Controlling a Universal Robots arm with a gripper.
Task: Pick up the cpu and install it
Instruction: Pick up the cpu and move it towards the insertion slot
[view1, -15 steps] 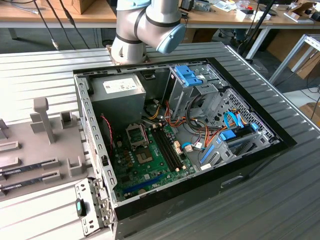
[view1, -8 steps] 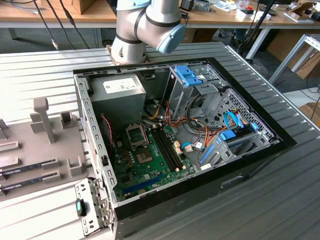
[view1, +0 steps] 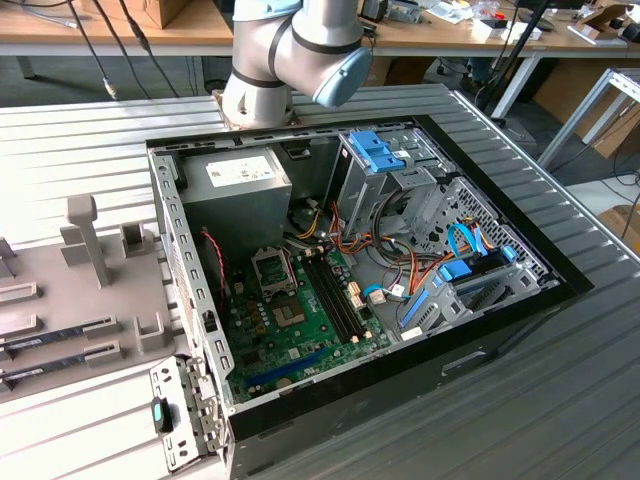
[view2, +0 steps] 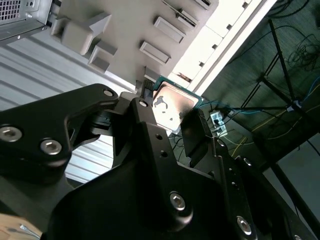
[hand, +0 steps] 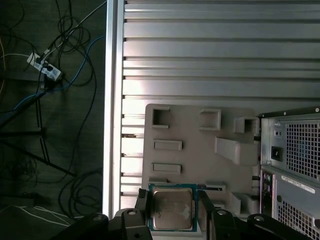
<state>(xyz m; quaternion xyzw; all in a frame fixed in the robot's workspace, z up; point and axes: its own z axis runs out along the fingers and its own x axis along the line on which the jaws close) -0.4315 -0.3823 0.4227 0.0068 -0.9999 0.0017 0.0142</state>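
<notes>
Your end effector (hand: 172, 216) is closed narrow on the cpu (hand: 172, 207) — a black finger (hand: 142, 206) on each side edge, silvery top and green rim facing the camera in the first wrist view. The second wrist view shows the same grip, with the cpu (view2: 172, 106) pinched between the fingers (view2: 192, 131).

The chip sits above the grey fixture tray (hand: 200, 150), which lies on the slatted worktop (hand: 210, 50) just beside the case's vented back wall (hand: 295, 160). The tray reads as far beneath the chip, so I'd judge it lifted clear, not resting.

In the exterior view the arm (view1: 290, 50) stands at the worktop's (view1: 80, 150) far edge behind the open case (view1: 400, 395). The tray (view1: 60, 290) is beside the case on the exterior view's left.

Progress: pick-up looks done. Install is not — the socket (view1: 272, 265) on the green board (view1: 310, 335), at its power-supply end, looks empty, and the cpu is well apart from it, outside the case walls
</notes>
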